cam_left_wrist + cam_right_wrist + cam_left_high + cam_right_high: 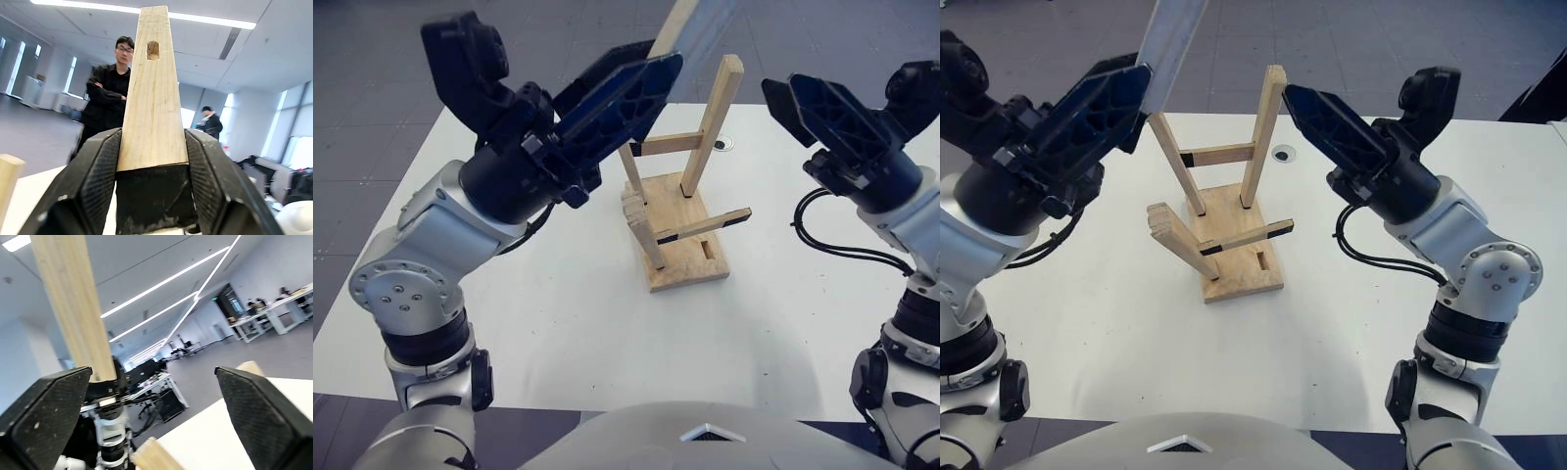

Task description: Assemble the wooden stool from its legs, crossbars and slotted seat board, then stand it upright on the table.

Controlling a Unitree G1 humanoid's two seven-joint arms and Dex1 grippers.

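Fingers point(100, 176) of the left gripper point(152, 137) were clamped on a loose leg point(152, 88), which was held up in the air to the left of the seat board point(1252, 279). Those of the right gripper point(154, 372) were spread wide, nothing held, to the right of the seat board. That board was laid flat on the table point(1087, 323). Two back legs point(1261, 137) were stood in it, joined by a crossbar point(1221, 154). A second crossbar point(1246, 237) was stuck out from the tilted front leg point(1178, 238). One slot point(1261, 259) was seen unfilled.

bare wood leg point(152, 88), matt black left end effector point(152, 134), smooth white table point(558, 313)
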